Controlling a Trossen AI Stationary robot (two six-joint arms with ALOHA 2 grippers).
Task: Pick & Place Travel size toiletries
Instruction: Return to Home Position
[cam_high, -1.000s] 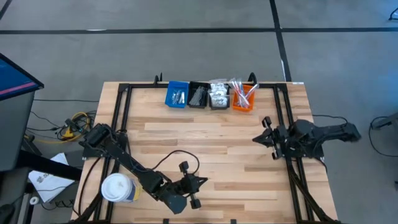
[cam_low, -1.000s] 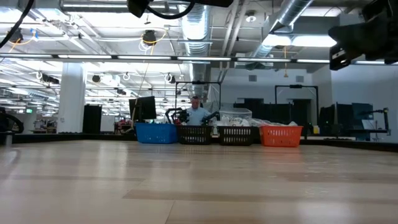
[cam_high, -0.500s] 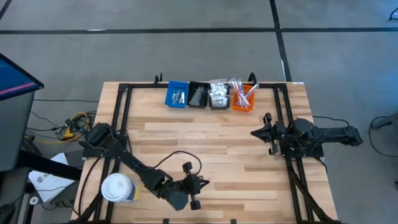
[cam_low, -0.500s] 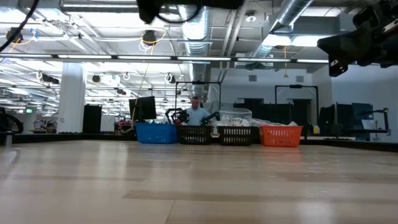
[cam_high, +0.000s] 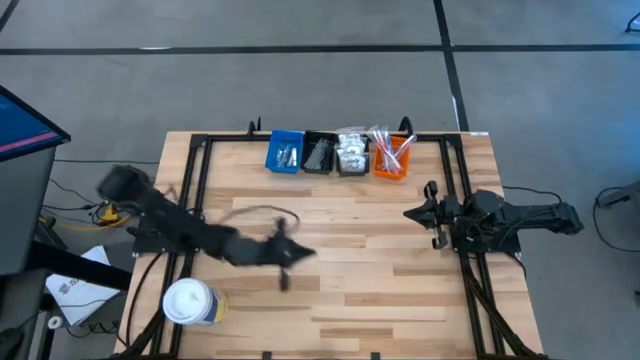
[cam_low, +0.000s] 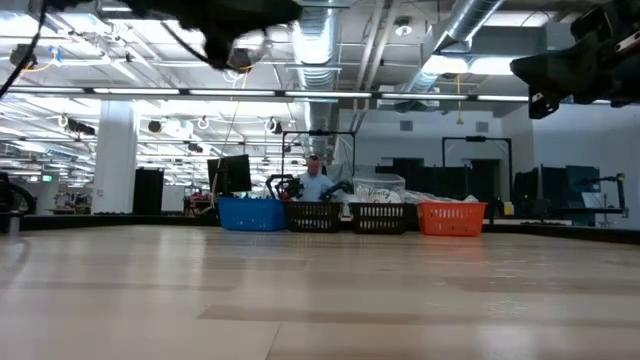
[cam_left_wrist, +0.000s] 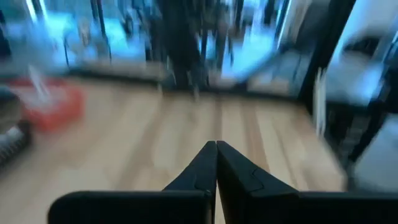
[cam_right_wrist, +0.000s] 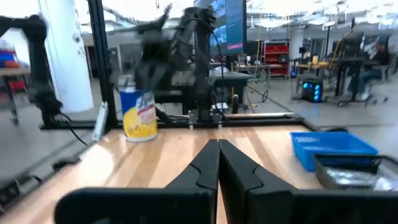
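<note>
Filling small blue, black and orange plastic bins (cam_high: 273, 153) along the wooden table (cam_high: 340, 280)'s far edge, the travel size toiletries (cam_high: 351, 150) show from above as white sachets, dark combs and red-white sticks. Low view: that row, far off. Wrist views: left gripper (cam_left_wrist: 216, 152), mid-left, and right gripper (cam_right_wrist: 219, 152), right edge, both pinched together, empty.

Both arms (cam_high: 520, 216) are matte black, with tapered fingers (cam_right_wrist: 205, 171) and thin cable (cam_high: 262, 208).

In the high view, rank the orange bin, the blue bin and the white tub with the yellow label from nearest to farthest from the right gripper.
1. Orange plastic bin, far edge, closest to the right gripper.
2. Blue plastic bin, far edge, further left.
3. White cylindrical tub with yellow label, near-left corner.
</note>
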